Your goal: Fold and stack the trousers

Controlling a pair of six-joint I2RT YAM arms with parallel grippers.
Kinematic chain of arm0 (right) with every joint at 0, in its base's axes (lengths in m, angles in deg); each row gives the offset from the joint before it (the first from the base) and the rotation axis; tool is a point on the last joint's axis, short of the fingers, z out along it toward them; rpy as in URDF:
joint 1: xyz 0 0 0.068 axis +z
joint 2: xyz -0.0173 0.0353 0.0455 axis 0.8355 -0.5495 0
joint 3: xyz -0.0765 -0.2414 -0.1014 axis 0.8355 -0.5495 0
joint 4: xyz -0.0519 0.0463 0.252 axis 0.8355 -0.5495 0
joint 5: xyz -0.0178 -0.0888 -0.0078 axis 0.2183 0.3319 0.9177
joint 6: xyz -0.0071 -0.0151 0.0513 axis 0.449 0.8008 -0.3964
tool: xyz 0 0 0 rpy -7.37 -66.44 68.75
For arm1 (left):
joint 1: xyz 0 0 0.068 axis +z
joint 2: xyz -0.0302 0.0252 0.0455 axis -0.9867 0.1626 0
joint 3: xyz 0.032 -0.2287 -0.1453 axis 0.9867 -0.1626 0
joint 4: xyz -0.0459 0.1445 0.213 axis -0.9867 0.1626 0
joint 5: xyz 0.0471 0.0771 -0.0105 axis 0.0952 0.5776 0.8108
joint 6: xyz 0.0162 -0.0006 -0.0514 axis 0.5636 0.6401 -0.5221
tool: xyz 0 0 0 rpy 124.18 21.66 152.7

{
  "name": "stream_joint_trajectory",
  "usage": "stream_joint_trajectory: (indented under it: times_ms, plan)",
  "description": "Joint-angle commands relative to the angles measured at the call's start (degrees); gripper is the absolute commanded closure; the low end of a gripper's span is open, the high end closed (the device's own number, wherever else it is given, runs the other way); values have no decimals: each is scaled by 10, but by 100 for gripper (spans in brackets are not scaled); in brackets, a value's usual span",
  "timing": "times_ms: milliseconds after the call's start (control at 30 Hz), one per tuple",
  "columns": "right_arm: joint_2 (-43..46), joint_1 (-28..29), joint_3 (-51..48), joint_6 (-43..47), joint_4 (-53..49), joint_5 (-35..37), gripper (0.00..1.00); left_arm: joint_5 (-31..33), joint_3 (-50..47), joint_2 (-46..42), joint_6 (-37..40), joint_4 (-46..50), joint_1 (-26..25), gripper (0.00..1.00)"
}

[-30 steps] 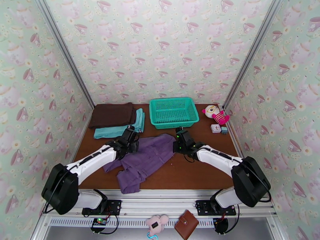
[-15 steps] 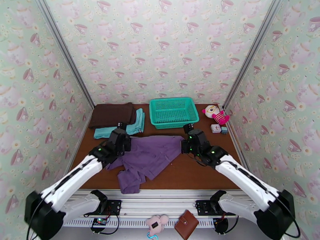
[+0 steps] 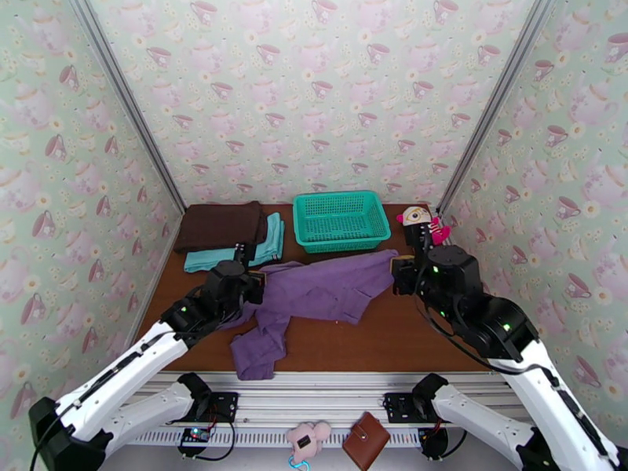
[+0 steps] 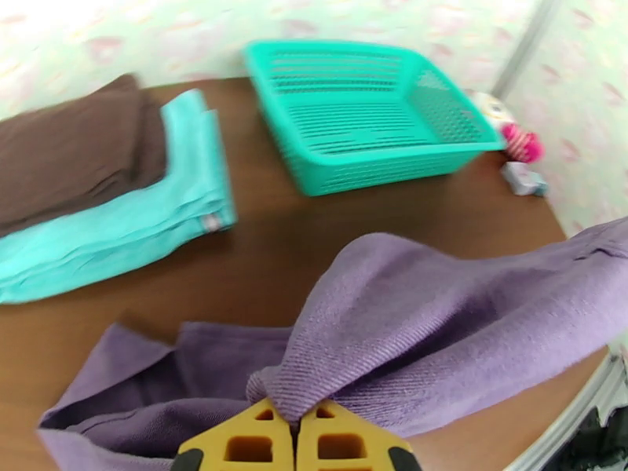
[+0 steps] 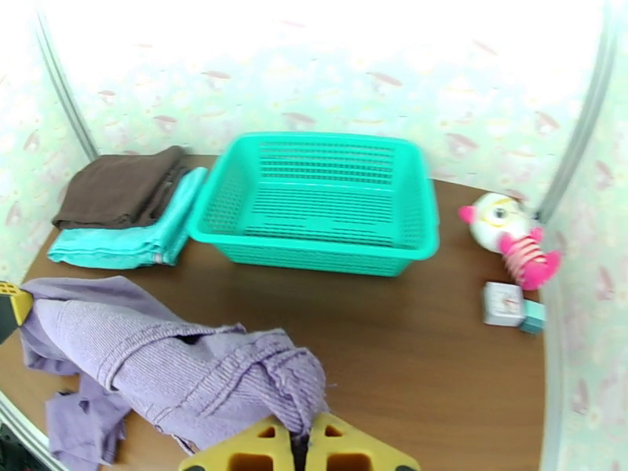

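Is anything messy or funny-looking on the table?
The purple trousers are the messy bit: bunched and wrinkled, pinched by the left gripper and right gripper, one leg trailing toward the near edge.

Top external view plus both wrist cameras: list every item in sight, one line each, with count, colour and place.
trousers: one, purple, mid-table, stretched between both claws
basket: one, teal mesh, back centre
brown folded garment: one, dark brown, back left, on the teal one
teal folded garment: one, teal, back left
plush toy: one, white and pink, back right
small boxes: two, white and teal, beside the toy
table: one, brown
small plush: one, pink, below the table's near edge
case: one, brown, beside the small plush
left claw: one, yellow fingers, shut on the trousers
right claw: one, yellow fingers, shut on the trousers
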Motion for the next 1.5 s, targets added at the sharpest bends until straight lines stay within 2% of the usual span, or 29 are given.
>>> stream_joint_trajectory:
  times_ms: [0, 100, 133, 167, 233, 300, 433, 467, 600, 633, 667, 700, 733, 767, 867, 933, 1000, 1100, 1200, 1467]
  plan:
    - [8, -4, 24, 28, -27, 120, 100, -27, -9, 30, 13, -69, -1, 100]
    - [-27, -18, 23, 31, -33, 202, 100, -9, 14, 120, 8, -95, -5, 100]
    - [-62, -35, 24, 23, -38, 205, 100, 3, 25, 155, 5, -103, -6, 100]
    - [-85, -61, 21, 16, -35, 183, 100, 13, 44, 199, 2, -109, -9, 100]
    - [-125, -120, 3, 12, -3, 92, 100, 29, 82, 277, 0, -117, -13, 100]
    - [-168, -179, -23, 2, 44, 10, 100, 79, 140, 346, 0, -115, -22, 100]
    - [-255, -263, -39, -12, 114, -75, 100, 146, 209, 416, 10, -89, -26, 100]
    - [-274, -272, -39, -14, 135, -83, 100, 160, 220, 425, 17, -86, -24, 93]
    - [-339, -277, -39, -4, 202, -100, 98, 201, 245, 444, 48, -80, -17, 40]
    - [-349, -277, -38, -4, 203, -107, 73, 213, 244, 440, 51, -74, -17, 35]
    - [-352, -277, -40, -5, 199, -116, 43, 223, 230, 430, 52, -73, -19, 33]
    - [-344, -275, -51, -7, 201, -121, 23, 230, 212, 414, 51, -76, -21, 31]
    - [-320, -269, -74, -12, 211, -114, 8, 235, 184, 389, 46, -80, -28, 30]
    - [-289, -255, -101, -13, 220, -96, 0, 235, 152, 363, 40, -84, -36, 30]
    - [-203, -222, -159, -36, 198, -71, 1, 228, 64, 279, 5, -58, -69, 28]
    - [-158, -186, -194, -53, 169, -100, 1, 187, 27, 241, -34, -16, -88, 29]
    - [-144, -114, -226, -58, 138, -122, 0, 132, -1, 220, -87, 31, -110, 31]
    - [-188, 3, -245, -102, 107, -88, 4, 105, -39, 206, -157, 63, -149, 38]
    - [-254, 86, -247, -141, 102, -55, 6, 98, -76, 202, -197, 56, -171, 39]
    - [-427, 169, -209, -156, 93, -6, 1, 116, -131, 207, -264, 73, -173, 42]
